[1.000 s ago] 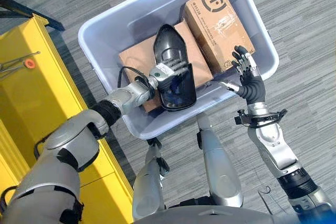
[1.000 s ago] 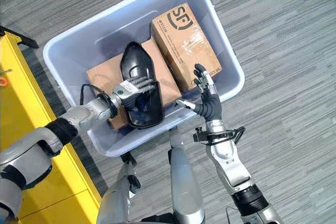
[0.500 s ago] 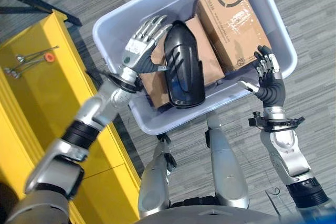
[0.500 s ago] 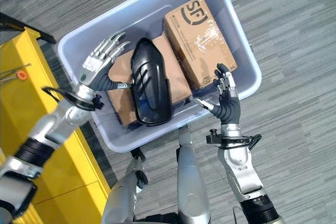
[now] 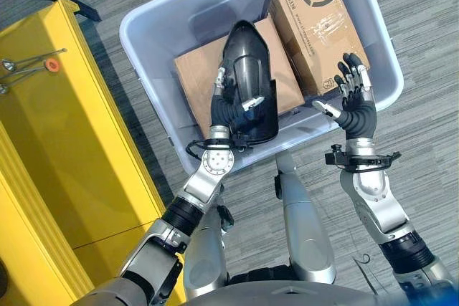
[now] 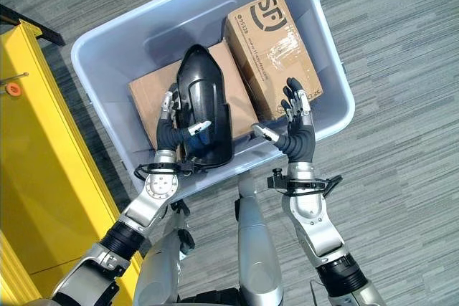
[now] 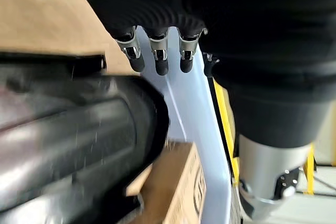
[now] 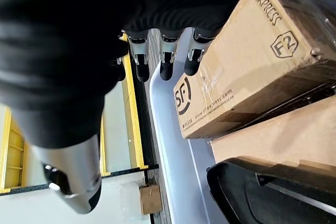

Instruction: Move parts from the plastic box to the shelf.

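One plastic box [image 5: 150, 62], two cardboard boxes [image 5: 315, 26] [image 5: 197, 80], one black part [image 5: 247, 80].

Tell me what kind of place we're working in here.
Probably a warehouse or workshop parts area. A grey plastic box on grey carpet tiles holds cardboard boxes and a black moulded part, with a yellow shelf beside it.

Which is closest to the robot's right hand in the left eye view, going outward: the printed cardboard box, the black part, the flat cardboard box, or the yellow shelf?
From the right hand:
1. Printed cardboard box, right beside the fingers, at the bin's right end.
2. Black part, mid-bin, by the left hand.
3. Flat cardboard box, lying under the black part and reaching further left.
4. Yellow shelf, outside the bin, far left.
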Motion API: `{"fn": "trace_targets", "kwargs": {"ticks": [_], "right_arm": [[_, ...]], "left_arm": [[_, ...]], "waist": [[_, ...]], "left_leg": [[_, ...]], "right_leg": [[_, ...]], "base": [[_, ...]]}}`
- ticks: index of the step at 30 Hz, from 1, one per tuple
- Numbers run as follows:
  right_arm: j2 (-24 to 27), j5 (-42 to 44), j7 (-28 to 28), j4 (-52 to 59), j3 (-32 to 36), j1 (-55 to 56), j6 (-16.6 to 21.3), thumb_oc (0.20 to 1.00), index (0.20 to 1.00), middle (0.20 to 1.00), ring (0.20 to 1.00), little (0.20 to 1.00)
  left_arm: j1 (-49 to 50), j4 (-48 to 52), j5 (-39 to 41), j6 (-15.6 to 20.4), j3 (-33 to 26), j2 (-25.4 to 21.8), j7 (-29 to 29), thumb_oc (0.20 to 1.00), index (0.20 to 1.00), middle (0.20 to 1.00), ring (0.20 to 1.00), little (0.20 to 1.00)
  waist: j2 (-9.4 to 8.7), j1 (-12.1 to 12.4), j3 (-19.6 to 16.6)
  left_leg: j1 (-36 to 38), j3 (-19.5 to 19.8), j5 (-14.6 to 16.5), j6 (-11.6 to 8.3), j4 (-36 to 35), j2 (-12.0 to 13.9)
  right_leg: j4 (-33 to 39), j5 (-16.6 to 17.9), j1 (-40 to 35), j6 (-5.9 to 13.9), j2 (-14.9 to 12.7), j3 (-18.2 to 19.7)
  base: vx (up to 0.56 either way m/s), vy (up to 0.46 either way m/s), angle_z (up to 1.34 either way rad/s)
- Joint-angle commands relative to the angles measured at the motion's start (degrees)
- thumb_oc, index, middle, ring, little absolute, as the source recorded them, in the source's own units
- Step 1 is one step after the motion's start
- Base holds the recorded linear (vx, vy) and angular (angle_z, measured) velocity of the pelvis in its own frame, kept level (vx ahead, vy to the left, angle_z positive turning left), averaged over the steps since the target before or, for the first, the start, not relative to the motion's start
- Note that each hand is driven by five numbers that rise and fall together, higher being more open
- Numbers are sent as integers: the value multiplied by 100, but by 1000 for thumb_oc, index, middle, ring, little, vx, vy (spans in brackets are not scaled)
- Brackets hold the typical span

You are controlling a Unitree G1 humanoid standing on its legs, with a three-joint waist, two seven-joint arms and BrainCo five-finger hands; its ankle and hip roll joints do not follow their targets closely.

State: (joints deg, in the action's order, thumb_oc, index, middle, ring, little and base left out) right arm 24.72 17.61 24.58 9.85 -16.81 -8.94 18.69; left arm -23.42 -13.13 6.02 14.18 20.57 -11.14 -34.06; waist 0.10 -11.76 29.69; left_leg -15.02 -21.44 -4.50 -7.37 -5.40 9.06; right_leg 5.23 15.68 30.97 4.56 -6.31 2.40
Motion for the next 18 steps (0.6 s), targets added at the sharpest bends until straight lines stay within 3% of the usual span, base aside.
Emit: {"fn": "trace_targets", "kwargs": {"ticks": [1,8,18], "right_arm": [[-62,-178,237,319,194,-5,170,1000,1000,1000,1000,1000],[-30,-110,375,343,178,-38,257,1000,1000,1000,1000,1000],[-18,-87,456,373,149,-75,259,1000,1000,1000,1000,1000]], "left_arm": [[117,129,29,233,-421,-494,-641,1000,1000,1000,1000,1000],[552,431,-120,341,-970,-531,-1342,1000,1000,1000,1000,1000],[565,496,-300,240,-886,-533,-1510,1000,1000,1000,1000,1000]], "waist": [[-225,-27,-66],[-235,52,-25],[-248,77,-17]], "left_leg": [[-56,192,-237,-125,103,354],[-106,256,-243,-110,112,345],[-188,317,-246,-91,132,306]], "right_leg": [[-305,-650,-653,663,-698,-351],[-337,-657,-630,624,-690,-373],[-357,-661,-581,604,-695,-384]], "base": [[-20,-35,-3],[-2,-4,0],[0,0,0]]}}
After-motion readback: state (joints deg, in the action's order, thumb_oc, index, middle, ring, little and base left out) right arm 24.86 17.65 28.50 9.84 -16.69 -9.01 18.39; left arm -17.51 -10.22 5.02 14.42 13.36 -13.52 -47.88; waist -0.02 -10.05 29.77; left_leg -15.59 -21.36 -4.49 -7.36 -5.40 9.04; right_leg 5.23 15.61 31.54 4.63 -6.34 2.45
